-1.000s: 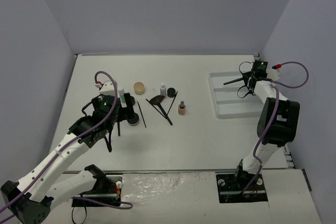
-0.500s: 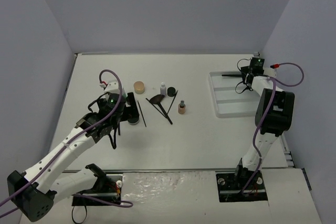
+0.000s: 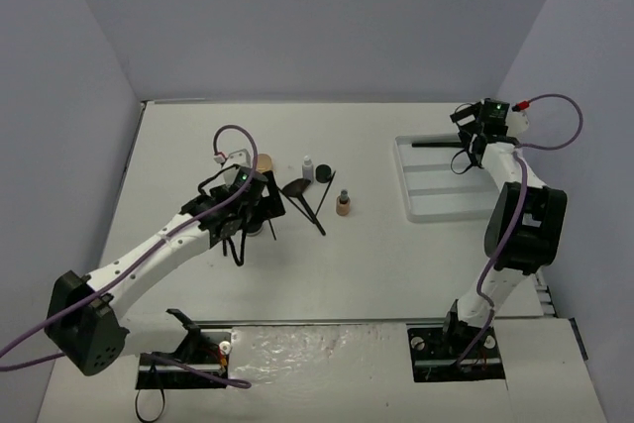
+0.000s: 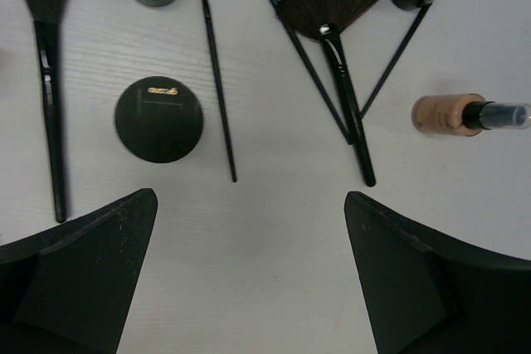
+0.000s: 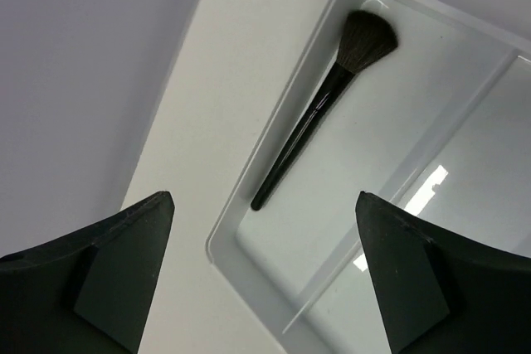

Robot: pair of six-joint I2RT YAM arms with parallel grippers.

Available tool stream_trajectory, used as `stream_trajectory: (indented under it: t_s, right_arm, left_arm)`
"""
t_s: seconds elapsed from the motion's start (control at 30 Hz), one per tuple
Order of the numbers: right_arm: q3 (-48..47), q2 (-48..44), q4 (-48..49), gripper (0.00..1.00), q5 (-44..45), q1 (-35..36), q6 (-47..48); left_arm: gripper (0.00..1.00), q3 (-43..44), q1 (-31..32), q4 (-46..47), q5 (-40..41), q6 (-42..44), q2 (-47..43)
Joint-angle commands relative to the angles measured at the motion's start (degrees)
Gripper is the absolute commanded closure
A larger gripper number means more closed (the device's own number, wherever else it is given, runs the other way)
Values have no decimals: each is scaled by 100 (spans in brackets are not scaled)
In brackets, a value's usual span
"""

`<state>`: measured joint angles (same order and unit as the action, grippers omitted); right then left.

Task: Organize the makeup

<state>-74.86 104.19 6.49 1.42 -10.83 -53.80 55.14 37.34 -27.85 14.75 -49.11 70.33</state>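
The makeup lies in a cluster at mid-table. In the left wrist view I see a round black jar [image 4: 158, 119], a powder brush [image 4: 48, 80], a thin brush [image 4: 217, 80], a fan brush [image 4: 332, 31] and a tan bottle [image 4: 448, 115] standing upright. My left gripper [image 4: 249, 201] hovers open above the bare table just short of them, holding nothing. My right gripper [image 5: 264, 198] stands open above the far compartment of the white tray [image 5: 228, 230]. A black brush [image 5: 319, 113] lies loose in that compartment.
From above, the tan jar [image 3: 263, 162], a clear-grey bottle [image 3: 308, 167] and a second black jar [image 3: 324, 173] stand behind the brushes. The tray [image 3: 466, 207] sits at the right, close to the right wall. My left arm [image 3: 158, 245] crosses the table's left half.
My right gripper opened and let the black brush go into the tray's far compartment. My left arm swung right, over the makeup cluster.
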Motion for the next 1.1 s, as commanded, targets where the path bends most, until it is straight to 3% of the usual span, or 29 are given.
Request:
stream_trajectory:
  t_s: [0.0, 0.27, 0.5, 1.07]
  right_arm:
    - [60, -1597, -288, 8, -80, 122, 1448]
    - [509, -2756, -459, 8, 465, 1101, 1950]
    - [1193, -3559, -516, 8, 518, 1730, 2193]
    - [1973, -4557, -827, 8, 750, 1990, 2634]
  left_arm:
    - [8, 947, 305, 481, 18, -603, 775]
    - [26, 2029, 650, 375, 121, -974, 2328]
    - [43, 2165, 728, 429, 125, -1297, 3156]
    - [56, 2175, 896, 384, -166, -1561, 3902]
